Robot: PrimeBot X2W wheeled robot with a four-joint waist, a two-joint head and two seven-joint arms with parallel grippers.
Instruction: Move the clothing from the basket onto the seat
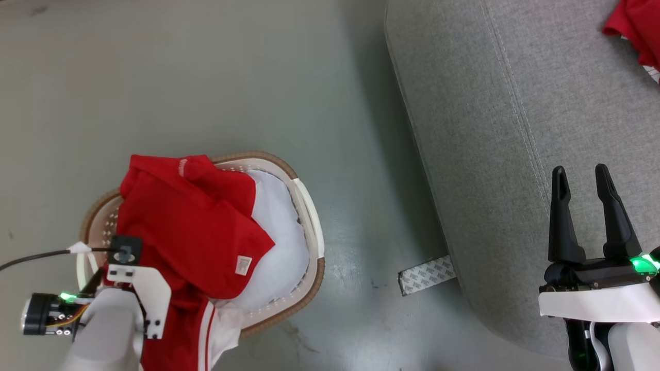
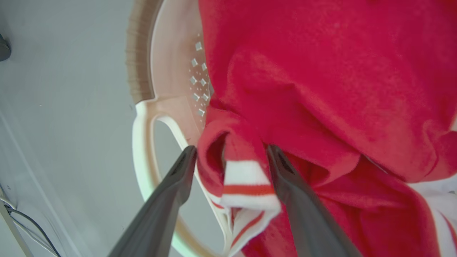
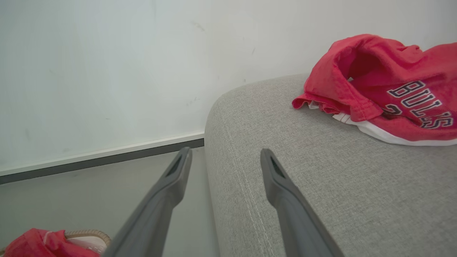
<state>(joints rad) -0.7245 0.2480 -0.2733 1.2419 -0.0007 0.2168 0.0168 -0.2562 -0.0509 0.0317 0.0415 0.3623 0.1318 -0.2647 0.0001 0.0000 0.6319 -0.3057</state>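
Red clothing [image 1: 191, 226] lies heaped in the basket [image 1: 315, 242], spilling over its near rim. The left end effector [image 2: 232, 151], fingers apart, straddles a striped fold by the basket's handle. Right of the basket, the right end effector [image 1: 580, 170] hangs spread over the seat [image 1: 490, 129].

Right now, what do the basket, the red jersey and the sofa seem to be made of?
Basket: smooth white moulded plastic, judging by its punched holes; brown rim looks woven or ribbed. Red jersey: soft matte knit cloth, it folds and creases. Sofa: light grey woven upholstery, coarse weave and stitched seam visible.
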